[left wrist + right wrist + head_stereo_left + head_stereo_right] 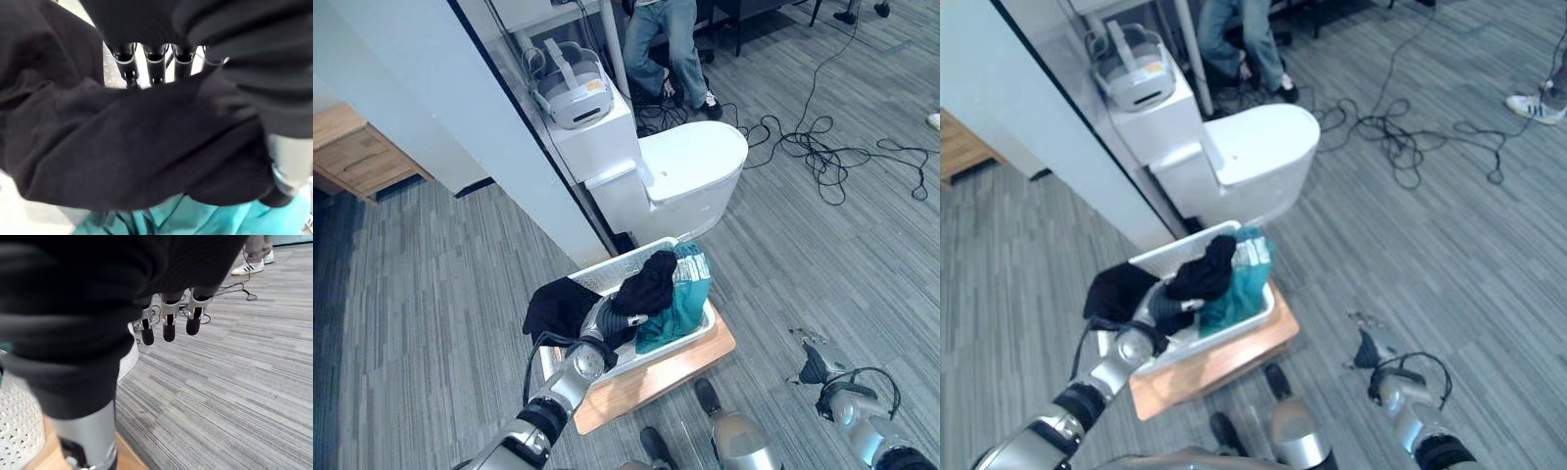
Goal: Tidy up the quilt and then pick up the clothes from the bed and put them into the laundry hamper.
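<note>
Left hand (607, 318) releases black garment (646, 284) draped lengthwise across white hamper (607, 269); right hand (168, 318) hangs slack.

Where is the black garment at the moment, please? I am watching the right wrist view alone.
Observer: The black garment lies heaped in the white hamper, one part draped over its side.
Operator: Thank you. Is the left hand on it?
Observer: The left hand is at the hamper, buried in the black cloth; whether it grips, I cannot tell.
Operator: Is anything else in there?
Observer: A teal garment lies beside the black one.
</note>
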Tool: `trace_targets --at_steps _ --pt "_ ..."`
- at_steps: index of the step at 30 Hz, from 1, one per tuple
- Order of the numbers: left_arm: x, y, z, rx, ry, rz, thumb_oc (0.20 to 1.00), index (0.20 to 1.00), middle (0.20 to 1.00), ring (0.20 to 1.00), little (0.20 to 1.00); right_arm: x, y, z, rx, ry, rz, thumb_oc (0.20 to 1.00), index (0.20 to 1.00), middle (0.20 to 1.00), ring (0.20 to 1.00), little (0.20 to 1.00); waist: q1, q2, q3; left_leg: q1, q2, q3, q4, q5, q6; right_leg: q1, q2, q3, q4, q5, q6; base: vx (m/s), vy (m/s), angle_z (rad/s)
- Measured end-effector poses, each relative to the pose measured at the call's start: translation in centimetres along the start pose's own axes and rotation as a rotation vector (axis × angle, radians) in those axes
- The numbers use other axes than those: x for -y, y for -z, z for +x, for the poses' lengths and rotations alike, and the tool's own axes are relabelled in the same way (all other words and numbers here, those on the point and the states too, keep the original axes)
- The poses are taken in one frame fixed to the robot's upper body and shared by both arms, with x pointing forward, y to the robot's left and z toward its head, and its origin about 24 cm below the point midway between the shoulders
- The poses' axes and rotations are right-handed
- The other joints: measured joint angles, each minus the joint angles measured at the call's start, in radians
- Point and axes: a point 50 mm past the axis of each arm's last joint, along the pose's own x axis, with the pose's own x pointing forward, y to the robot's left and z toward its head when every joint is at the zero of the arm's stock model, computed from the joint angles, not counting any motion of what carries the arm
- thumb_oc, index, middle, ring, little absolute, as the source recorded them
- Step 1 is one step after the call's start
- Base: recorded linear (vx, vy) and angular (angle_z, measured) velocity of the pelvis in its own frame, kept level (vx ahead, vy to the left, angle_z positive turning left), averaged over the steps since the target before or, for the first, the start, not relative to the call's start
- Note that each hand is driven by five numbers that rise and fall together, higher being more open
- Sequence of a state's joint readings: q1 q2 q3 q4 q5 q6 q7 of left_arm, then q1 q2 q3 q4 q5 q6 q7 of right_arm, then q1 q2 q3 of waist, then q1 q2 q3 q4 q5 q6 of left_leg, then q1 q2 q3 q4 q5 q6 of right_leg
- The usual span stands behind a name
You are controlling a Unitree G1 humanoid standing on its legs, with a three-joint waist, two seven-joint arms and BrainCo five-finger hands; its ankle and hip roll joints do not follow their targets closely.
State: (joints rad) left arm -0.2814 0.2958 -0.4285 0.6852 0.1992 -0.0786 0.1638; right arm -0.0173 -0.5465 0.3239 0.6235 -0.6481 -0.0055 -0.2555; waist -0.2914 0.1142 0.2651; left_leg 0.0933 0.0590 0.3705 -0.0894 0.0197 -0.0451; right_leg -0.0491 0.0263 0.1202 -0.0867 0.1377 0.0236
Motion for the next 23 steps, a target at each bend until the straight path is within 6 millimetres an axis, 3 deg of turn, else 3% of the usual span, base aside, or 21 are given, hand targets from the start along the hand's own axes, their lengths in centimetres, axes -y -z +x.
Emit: trace_targets --at_steps 6,9,12,16,17,21,23 --pt "-2.9 0.6 -0.7 0.002 -0.164 -0.174 1.0 1.0 1.0 1.0 1.0 -2.0 2.0 -1.2 -0.093 -0.074 0.028 1.0 1.0 1.0 1.0 1.0 0.031 -0.009 0.002 0.033 0.003 -0.022 0.0 -0.005 -0.005 0.043 0.0 -0.017 0.0 -0.007 -0.009 0.0 -0.034 0.08" --pt "-4.4 3.4 -2.2 -0.086 -0.297 -0.309 1.0 1.0 1.0 1.0 1.0 -4.5 3.0 -2.2 -0.209 -0.157 0.134 1.0 1.0 1.0 1.0 1.0 0.064 -0.031 -0.013 0.038 0.009 -0.041 0.0 -0.01 -0.01 0.053 0.004 -0.034 0.0 -0.016 -0.021 0.0 -0.011 0.17" --pt "-4.2 6.4 -3.7 -0.191 -0.312 -0.325 1.0 1.0 1.0 1.0 1.0 -5.9 3.4 -2.9 -0.269 -0.195 0.193 1.0 1.0 1.0 1.0 1.0 0.096 -0.048 -0.023 0.034 0.009 -0.057 0.0 -0.005 -0.004 0.056 0.001 -0.051 0.005 -0.013 -0.018 0.01 -0.004 0.17" --pt "-1.2 13.0 -7.5 -0.536 -0.298 -0.417 1.0 1.0 1.0 1.0 1.0 -9.1 3.0 -3.8 -0.4 -0.309 0.321 1.0 1.0 1.0 1.0 1.0 0.108 -0.086 -0.072 0.049 0.012 -0.071 0.0 -0.002 -0.008 0.076 0.003 -0.063 0.0 -0.021 -0.023 0.01 0.015 0.11" --pt "0.1 14.8 -9.4 -0.638 -0.268 -0.417 1.0 1.0 1.0 1.0 1.0 -9.9 2.5 -4.0 -0.419 -0.334 0.356 1.0 1.0 1.0 1.0 1.0 0.119 -0.095 -0.082 0.049 0.012 -0.072 0.0 -0.004 -0.007 0.077 0.003 -0.064 0.0 -0.023 -0.026 0.0 0.0 0.0" --pt "4.8 18.3 -14.9 -0.923 -0.125 -0.398 1.0 1.0 1.0 1.0 1.0 -11.9 2.1 -5.2 -0.487 -0.415 0.398 1.0 1.0 1.0 1.0 1.0 0.151 -0.106 -0.103 0.05 0.007 -0.08 0.0 -0.006 -0.003 0.082 -0.004 -0.071 0.0 -0.024 -0.027 0.02 0.036 0.06" --pt "6.8 19.0 -17.0 -1.019 -0.043 -0.387 1.0 1.0 1.0 1.0 1.0 -12.1 2.1 -5.3 -0.494 -0.43 0.403 1.0 1.0 1.0 1.0 1.0 0.158 -0.102 -0.118 0.051 0.003 -0.082 0.0 -0.014 0.008 0.085 -0.007 -0.072 0.0 -0.027 -0.027 0.01 0.052 0.03"
